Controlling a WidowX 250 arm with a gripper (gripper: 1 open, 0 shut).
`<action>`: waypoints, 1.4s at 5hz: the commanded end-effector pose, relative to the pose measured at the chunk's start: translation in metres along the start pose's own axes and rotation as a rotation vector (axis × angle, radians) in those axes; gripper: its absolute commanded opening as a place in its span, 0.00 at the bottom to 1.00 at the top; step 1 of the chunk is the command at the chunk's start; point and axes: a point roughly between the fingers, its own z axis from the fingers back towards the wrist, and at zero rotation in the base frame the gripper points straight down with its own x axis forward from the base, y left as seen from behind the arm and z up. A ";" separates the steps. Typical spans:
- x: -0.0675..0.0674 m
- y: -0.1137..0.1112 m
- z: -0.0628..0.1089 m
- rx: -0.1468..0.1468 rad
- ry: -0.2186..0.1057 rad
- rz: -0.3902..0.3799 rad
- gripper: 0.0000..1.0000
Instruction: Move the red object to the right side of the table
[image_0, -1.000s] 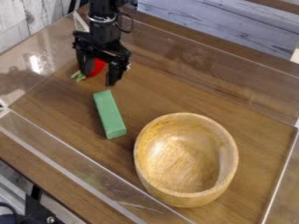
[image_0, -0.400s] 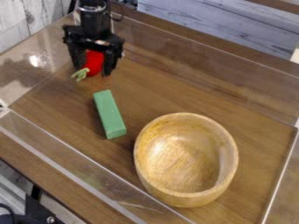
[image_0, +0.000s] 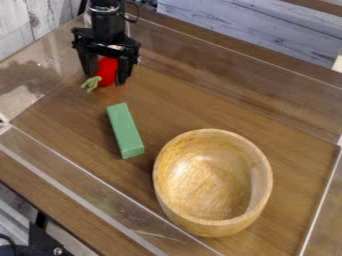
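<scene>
in the single camera view, the gripper (image_0: 107, 70) hangs pointing down over the far left corner of the worktop (image_0: 227, 95), its jaws spread wide and straddling the red object (image_0: 107, 68), which shows as a red patch between the two black fingers. the object's green stem end pokes out low on the left side, just above the wood. whether the fingers touch the red object cannot be told from this angle; nothing looks clamped yet. the red object sits close to the clear acrylic wall (image_0: 40, 60) on the left edge, far from the right side where it must end up.

nearer the front, a green block (image_0: 126, 131) lies flat, slanting towards the front edge, and a large wooden bowl (image_0: 214, 180) fills the front right area.

likely risks: the object is small and rounded, so jaws closing off-centre could squirt it sideways against the wall or roll it away. a low carry across the worktop could clip the green block or the bowl's rim, and the bowl leaves limited bare wood on the right for a clean set-down.
</scene>
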 end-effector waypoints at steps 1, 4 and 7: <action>0.008 0.017 0.008 0.012 -0.055 -0.012 1.00; 0.010 0.036 0.014 -0.004 -0.064 -0.038 1.00; 0.010 0.028 0.005 -0.034 -0.064 0.048 1.00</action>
